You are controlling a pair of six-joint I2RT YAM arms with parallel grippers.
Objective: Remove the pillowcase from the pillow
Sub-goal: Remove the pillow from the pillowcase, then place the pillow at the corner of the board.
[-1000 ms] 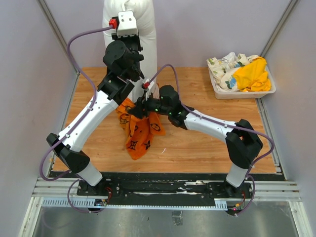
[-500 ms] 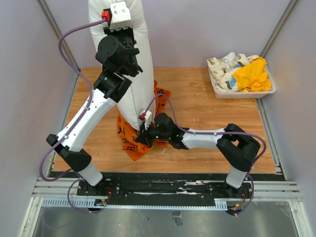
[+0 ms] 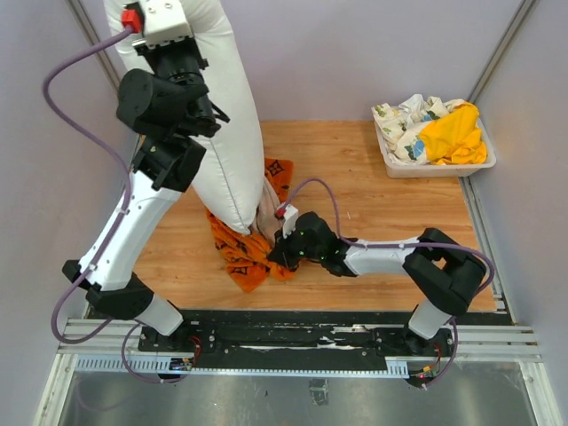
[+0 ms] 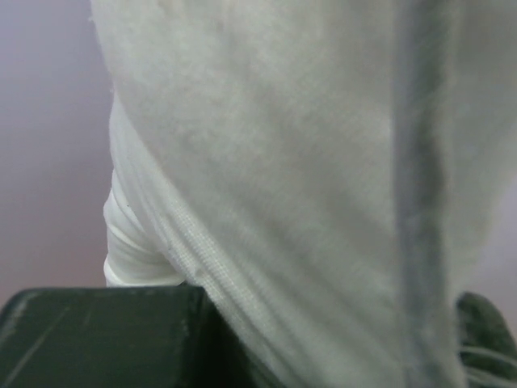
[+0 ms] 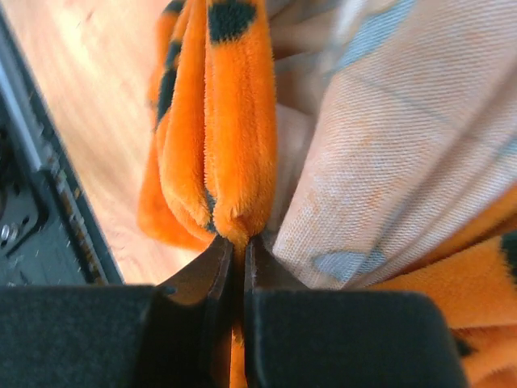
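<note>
- My left gripper (image 3: 206, 106) is raised high and clamped on the pillow (image 3: 226, 151), which hangs nearly upright from it.
- The pillow's lower end hangs bare over the pillowcase (image 3: 241, 253), bunched on the wooden table (image 3: 373, 204) near the front edge.
- My right gripper (image 5: 237, 242) sits low, jaws pinched almost together on an orange fold of the pillowcase.

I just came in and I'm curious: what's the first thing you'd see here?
The big white pillow jumps out first, held up high on the left side by the left gripper. Below it, the bright orange pillowcase is bunched on the table at the pillow's bottom end, pinched by the right gripper. A white bin of crumpled cloths sits at the far right.
</note>
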